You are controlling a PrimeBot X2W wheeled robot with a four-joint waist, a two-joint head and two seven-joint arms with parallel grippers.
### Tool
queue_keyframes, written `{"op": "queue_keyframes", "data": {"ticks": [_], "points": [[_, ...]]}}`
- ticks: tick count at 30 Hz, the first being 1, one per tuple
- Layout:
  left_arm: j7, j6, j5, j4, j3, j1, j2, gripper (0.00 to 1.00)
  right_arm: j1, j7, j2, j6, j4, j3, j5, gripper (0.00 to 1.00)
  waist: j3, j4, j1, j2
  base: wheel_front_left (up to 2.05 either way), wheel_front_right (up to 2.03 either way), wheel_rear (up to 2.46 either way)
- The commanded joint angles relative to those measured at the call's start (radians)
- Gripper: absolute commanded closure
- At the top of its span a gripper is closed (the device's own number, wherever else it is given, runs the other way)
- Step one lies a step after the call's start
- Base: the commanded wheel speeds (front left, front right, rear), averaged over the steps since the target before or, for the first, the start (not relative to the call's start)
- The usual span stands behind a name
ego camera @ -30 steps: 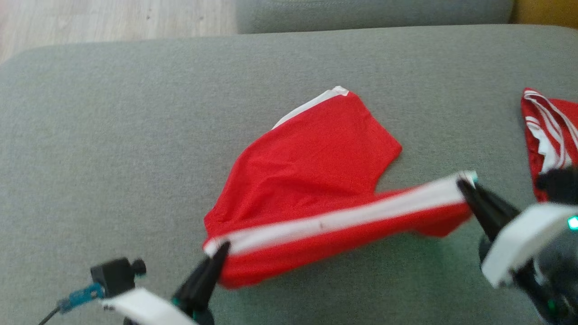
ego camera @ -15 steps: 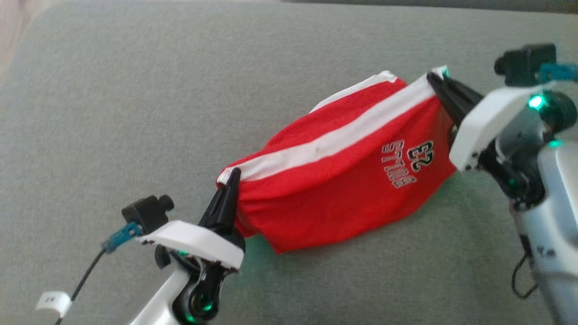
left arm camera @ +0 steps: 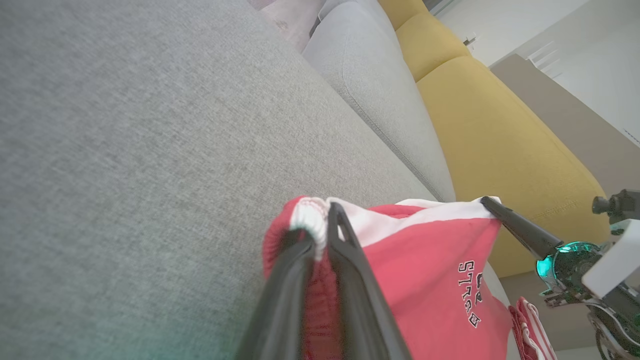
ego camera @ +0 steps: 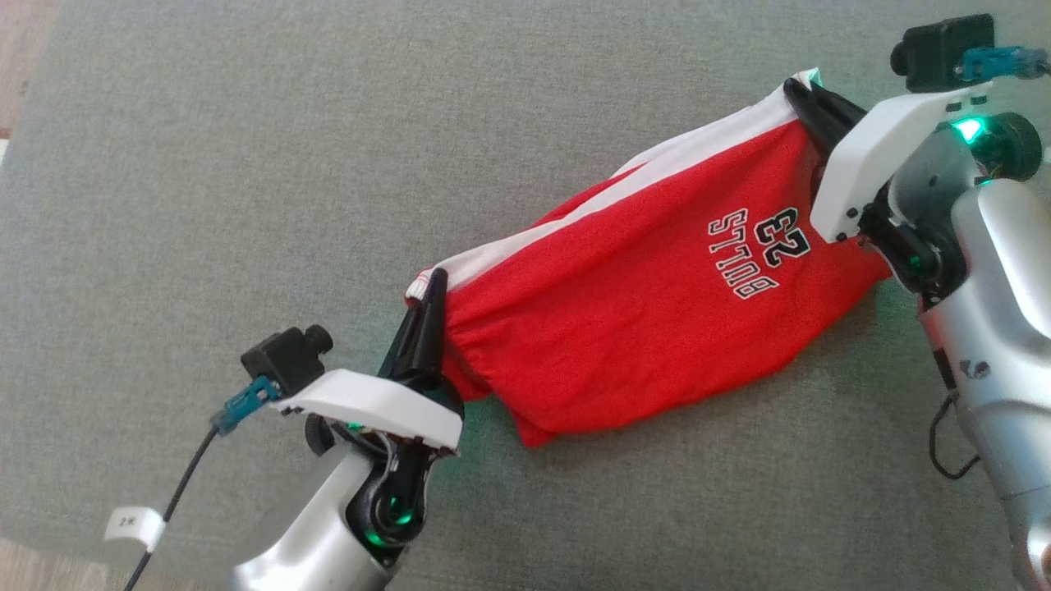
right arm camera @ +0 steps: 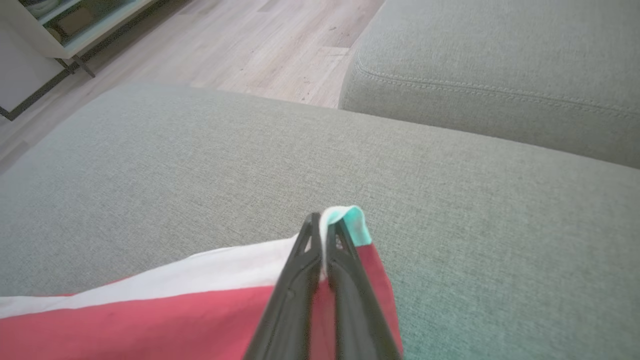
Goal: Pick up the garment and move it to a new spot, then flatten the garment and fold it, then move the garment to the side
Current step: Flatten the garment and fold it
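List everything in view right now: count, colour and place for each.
basketball shorts: one, red with white stripe, stretched across the middle of the head view
second garment: one, red with white stripes, low right in left wrist view
seat cushion: one, grey, under the shorts
neighbouring cushion: one, grey, beyond the seat cushion
yellow cushions: two, yellow, past the grey ones
floor: one, pale wood, beyond the cushions
left end effector: one, dark, shut on the shorts' waistband
right end effector: one, dark, shut on the striped corner

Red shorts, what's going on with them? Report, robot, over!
Left gripper shut on one end, right gripper shut on the other. Red fabric shorts with white stripe stretched between them, hanging low over grey sofa cushion. Another red-and-white garment lies near right arm.
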Motion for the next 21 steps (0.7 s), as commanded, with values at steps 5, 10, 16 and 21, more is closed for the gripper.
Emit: {"op": "queue_keyframes", "data": {"ticks": [5, 10, 16, 21], "points": [[-0.014, -0.017, 0.005, 0.013, 0.038, -0.043, -0.001, 0.0, -0.061, -0.045, 0.013, 0.007, 0.035, 0.041, 0.025, 0.0, 0.012, 0.003, -0.0001, 0.0, 0.0, 0.0, 0.0], [-0.006, -0.022, 0.006, 0.038, 0.028, -0.04, -0.002, 0.0, -0.066, -0.062, 0.012, 0.007, 0.059, 0.081, 0.064, 0.0, -0.007, 0.001, -0.0001, 0.0, 0.0, 0.0, 0.0], [0.003, -0.013, 0.024, 0.045, 0.009, -0.006, 0.03, 0.0, -0.022, -0.029, -0.022, 0.007, 0.048, 0.119, 0.127, 0.0, -0.068, -0.01, -0.0001, 0.0, 0.0, 0.0, 0.0], [0.034, 0.01, 0.031, 0.021, -0.009, 0.042, 0.079, 0.0, 0.022, -0.01, -0.048, 0.007, 0.031, 0.124, 0.155, 0.0, -0.118, -0.023, -0.0001, 0.0, 0.0, 0.0, 0.0]]}}
